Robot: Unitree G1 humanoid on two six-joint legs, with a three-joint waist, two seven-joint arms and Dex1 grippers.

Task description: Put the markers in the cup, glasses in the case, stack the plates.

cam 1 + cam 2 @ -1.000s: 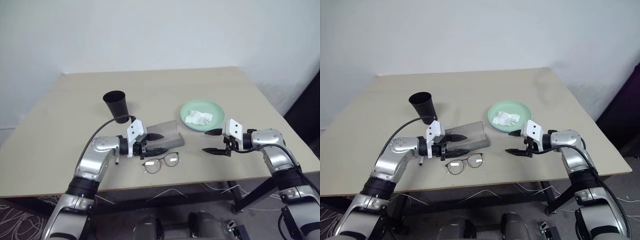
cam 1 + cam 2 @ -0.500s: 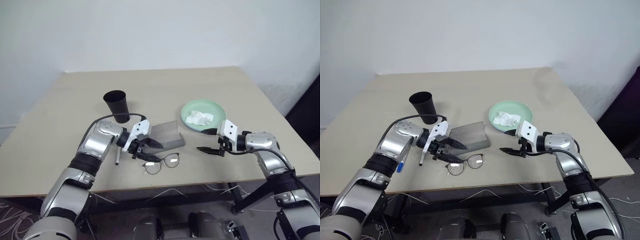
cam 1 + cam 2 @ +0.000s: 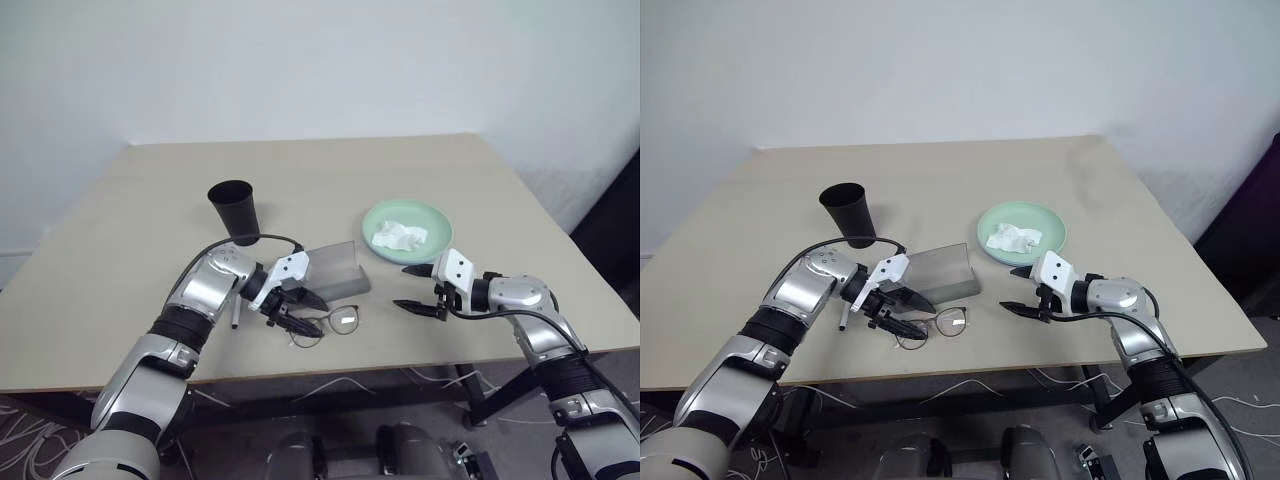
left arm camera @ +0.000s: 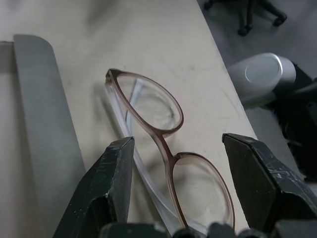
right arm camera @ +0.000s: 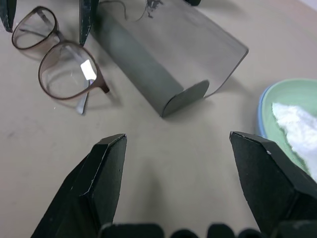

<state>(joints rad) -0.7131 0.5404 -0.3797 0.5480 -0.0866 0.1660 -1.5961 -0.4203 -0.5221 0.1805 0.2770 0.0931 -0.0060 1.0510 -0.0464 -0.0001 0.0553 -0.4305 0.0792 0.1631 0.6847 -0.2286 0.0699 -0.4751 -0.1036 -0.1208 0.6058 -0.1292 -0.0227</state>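
The left hand (image 4: 173, 188) is spread, one finger on each side of the glasses (image 3: 325, 324), which lie flat near the front edge of the surface (image 3: 330, 170) just beside the case (image 3: 335, 271). The right hand (image 3: 414, 288) hangs released and empty between the glasses and the stacked plates (image 3: 405, 232), well apart from the cup (image 3: 233, 211).

Matt beige table (image 3: 150, 300); glossy clear lenses on thin-framed glasses (image 4: 163, 148) (brownish rim); translucent smoky case (image 5: 163, 59); crumpled white tissue (image 3: 398, 236).
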